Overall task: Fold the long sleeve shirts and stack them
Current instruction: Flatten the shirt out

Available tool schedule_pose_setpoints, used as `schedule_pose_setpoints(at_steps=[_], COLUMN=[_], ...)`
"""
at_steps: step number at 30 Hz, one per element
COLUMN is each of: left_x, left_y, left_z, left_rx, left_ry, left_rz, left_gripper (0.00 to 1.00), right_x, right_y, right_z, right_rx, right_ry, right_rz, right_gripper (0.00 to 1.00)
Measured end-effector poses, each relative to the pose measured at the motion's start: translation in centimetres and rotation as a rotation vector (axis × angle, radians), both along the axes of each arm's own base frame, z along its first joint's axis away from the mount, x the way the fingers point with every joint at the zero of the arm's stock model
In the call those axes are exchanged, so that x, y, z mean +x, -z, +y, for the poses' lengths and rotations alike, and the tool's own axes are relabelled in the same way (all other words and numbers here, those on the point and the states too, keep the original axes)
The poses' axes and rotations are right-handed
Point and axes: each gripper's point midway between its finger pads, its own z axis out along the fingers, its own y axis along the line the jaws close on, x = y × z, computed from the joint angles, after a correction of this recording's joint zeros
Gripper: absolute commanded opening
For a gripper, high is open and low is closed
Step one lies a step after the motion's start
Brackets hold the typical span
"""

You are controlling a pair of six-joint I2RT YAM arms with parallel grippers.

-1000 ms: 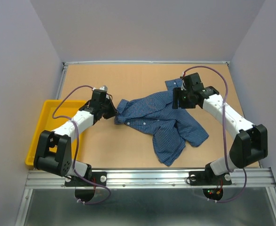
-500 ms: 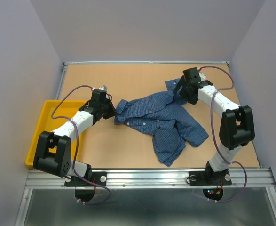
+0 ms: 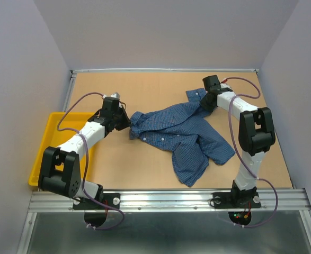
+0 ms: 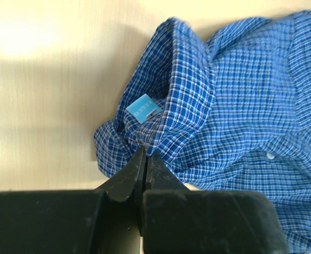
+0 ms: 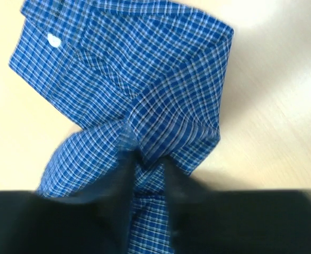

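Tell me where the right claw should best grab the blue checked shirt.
On the blue checked shirt, probably grip the raised sleeve fold behind the buttoned cuff, from above: cloth bunches into a ridge there, while the cuff lies flat.

Blue finely checked long sleeve shirt [image 3: 183,131], unfolded and rumpled mid-worktop [image 3: 144,90]. Collar end bunched at the left, light blue neck label [image 4: 143,108] showing. Buttoned cuff [image 3: 194,95] stretched to the back, right of the middle, tail trailing toward the near edge.
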Motion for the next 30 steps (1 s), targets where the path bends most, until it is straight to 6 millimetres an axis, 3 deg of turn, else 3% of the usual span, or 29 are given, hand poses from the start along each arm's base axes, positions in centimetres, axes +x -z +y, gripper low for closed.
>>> schedule_pose_setpoints(at_steps=[2,6,10,12,14,15,17,18,20,21,23,26,30], left_x=[0.9,3.8,7.8,10.5,14.8,16.2,19.0,20.2,21.5,22.0,21.4,19.3,14.9], left_y=[-0.9,-3.2,-7.0,-9.8,-15.0,-16.7,-21.9,-24.9,-29.9,-33.1,-37.4,-41.6,-43.1], left_z=[0.0,-0.1,0.2,0.4,0.2,0.0,-0.4,-0.7,-1.1,-1.5,-1.8,-1.5,0.0], left_rx=[-0.004,-0.019,-0.04,-0.06,-0.1,-0.116,-0.16,-0.192,-0.244,-0.278,-0.325,-0.357,-0.345], left_ry=[-0.007,-0.025,-0.055,-0.071,-0.085,-0.086,-0.081,-0.072,-0.053,-0.032,0.009,0.054,0.07], left_rz=[-0.014,-0.057,-0.115,-0.162,-0.263,-0.301,-0.404,-0.468,-0.571,-0.643,-0.741,-0.849,-0.91], left_gripper=[0.0,0.0,0.0,0.0,0.0,0.0,0.0,0.0,0.0,0.0,0.0,0.0,0.0], right_x=[0.5,1.7,4.5,6.5,9.3,10.1,11.5,11.7,10.8,10.1,7.8,4.2,-0.7], right_y=[-0.4,-2.0,-6.4,-10.4,-18.1,-21.0,-28.9,-31.5,-40.7,-43.0,-48.0,-51.6,-53.9], right_z=[-0.2,-0.7,-1.6,-2.2,-3.2,-3.7,-5.2,-5.5,-6.8,-7.2,-7.3,-6.6,-5.2], right_rx=[0.0,-0.004,-0.016,-0.017,-0.015,-0.014,-0.028,-0.035,-0.067,-0.076,-0.098,-0.107,-0.098], right_ry=[0.002,0.0,-0.026,-0.042,-0.066,-0.071,-0.086,-0.092,-0.106,-0.107,-0.133,-0.18,-0.276], right_rz=[-0.011,-0.049,-0.143,-0.227,-0.395,-0.462,-0.638,-0.699,-0.912,-0.965,-1.088,-1.169,-1.229], right_gripper=[0.01,0.01,0.0,0.01,0.01,0.0,0.0,0.01,0.01,0.01,0.0,0.0,0.01])
